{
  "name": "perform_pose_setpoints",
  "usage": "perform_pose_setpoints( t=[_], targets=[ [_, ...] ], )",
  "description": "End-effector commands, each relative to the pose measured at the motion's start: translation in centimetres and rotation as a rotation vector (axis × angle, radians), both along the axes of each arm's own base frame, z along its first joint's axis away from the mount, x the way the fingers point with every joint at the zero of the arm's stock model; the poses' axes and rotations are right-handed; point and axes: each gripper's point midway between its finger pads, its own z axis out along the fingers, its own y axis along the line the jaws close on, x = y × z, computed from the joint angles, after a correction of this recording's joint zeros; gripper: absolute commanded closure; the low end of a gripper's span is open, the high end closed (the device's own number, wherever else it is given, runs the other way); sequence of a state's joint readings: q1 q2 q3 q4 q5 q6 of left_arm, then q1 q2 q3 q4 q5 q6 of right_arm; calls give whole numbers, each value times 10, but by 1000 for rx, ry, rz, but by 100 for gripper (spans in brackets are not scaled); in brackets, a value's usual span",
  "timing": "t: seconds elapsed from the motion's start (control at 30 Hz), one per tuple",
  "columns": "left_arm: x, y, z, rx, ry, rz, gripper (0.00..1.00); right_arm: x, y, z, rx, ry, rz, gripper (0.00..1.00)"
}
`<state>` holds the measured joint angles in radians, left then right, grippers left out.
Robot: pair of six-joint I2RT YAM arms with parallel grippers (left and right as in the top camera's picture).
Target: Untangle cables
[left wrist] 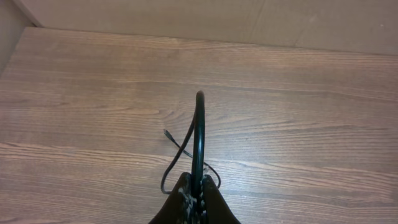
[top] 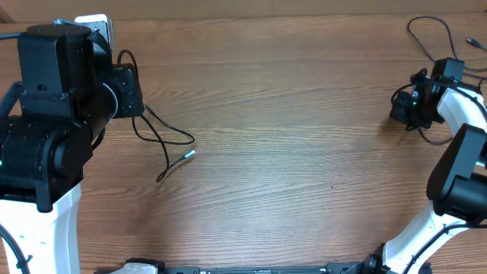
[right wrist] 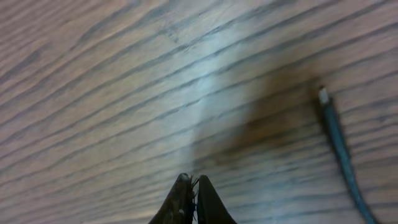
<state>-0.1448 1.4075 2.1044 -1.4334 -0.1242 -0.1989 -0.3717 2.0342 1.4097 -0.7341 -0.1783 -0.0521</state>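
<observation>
My left gripper [top: 139, 99] [left wrist: 198, 186] is shut on a thin black cable [left wrist: 198, 127] that arcs up out of the jaws. In the overhead view this cable [top: 163, 129] loops across the table and ends in a silvery plug tip [top: 189, 154]. My right gripper [top: 401, 106] [right wrist: 193, 183] is shut low over the table at the far right, with no cable between its tips. Another cable [right wrist: 339, 149] with a silvery plug tip [right wrist: 323, 95] lies beside it. More thin cable [top: 426, 36] loops at the back right corner.
A white object [top: 97, 23] sits at the back left behind the left arm. The wooden table [top: 289, 152] lies between the two arms. A wall edge [left wrist: 205, 18] borders the table's far side.
</observation>
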Motion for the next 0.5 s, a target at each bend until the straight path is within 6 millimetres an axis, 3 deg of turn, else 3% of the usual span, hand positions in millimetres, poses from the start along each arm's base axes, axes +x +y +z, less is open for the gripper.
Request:
perform_pose_setpoints(
  t=[0.0, 0.17, 0.3, 0.47],
  targets=[
    [-3, -1, 2, 19, -5, -17, 96, 0, -20, 3, -19, -29, -39, 96],
    [-4, -1, 3, 18, -7, -17, 96, 0, -51, 0, -35, -63, -103, 96],
    [-6, -1, 5, 17, -15, -17, 96, -8, -78, -15, -24, -63, -164, 96],
    [-10, 0, 9, 15, -28, -16, 96, -7, -67, -27, 133, -97, -157, 96]
  ],
)
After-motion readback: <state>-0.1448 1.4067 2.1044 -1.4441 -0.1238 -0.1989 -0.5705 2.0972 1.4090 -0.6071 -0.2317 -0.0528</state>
